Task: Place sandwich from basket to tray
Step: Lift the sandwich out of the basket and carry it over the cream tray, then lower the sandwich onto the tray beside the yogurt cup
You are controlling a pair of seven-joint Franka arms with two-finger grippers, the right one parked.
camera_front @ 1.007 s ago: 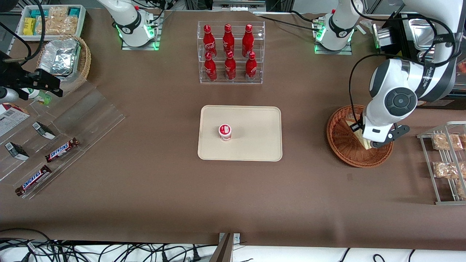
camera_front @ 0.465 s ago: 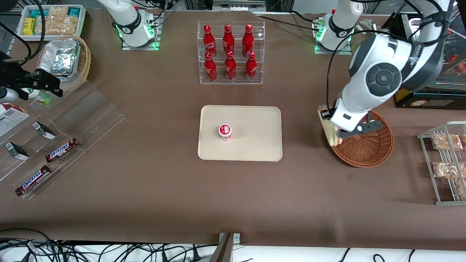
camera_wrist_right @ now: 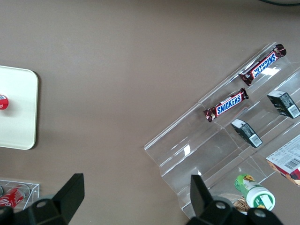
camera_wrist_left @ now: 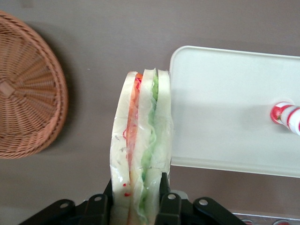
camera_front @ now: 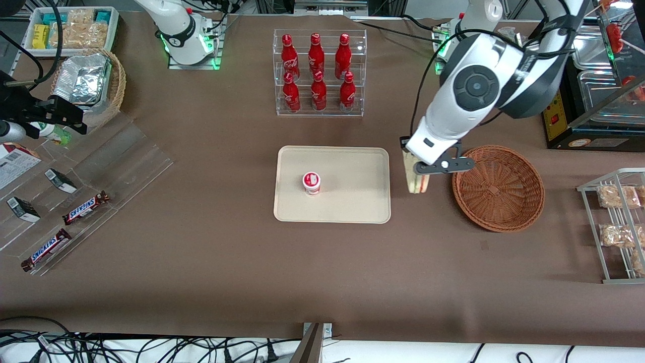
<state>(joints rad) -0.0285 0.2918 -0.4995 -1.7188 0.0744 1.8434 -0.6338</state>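
Observation:
My left gripper (camera_front: 417,171) is shut on the sandwich (camera_front: 416,180), a wrapped wedge with pale bread and green and red filling. It hangs above the bare table between the tray (camera_front: 363,201) and the basket (camera_front: 498,187). In the left wrist view the black fingers (camera_wrist_left: 163,187) clamp the sandwich (camera_wrist_left: 140,154) on both bread faces, with the cream tray's rim (camera_wrist_left: 174,84) just beside it and the reddish-brown wicker basket (camera_wrist_left: 28,93) apart from it. The basket holds nothing that I can see.
A small red-and-white cup (camera_front: 311,182) stands on the tray. A clear rack of red bottles (camera_front: 319,73) stands farther from the front camera than the tray. A wire rack with bagged snacks (camera_front: 617,222) lies toward the working arm's end.
My gripper has lifted the sandwich out of the basket and carried it toward the tray; it now hangs over the table between the two. The basket is left empty.

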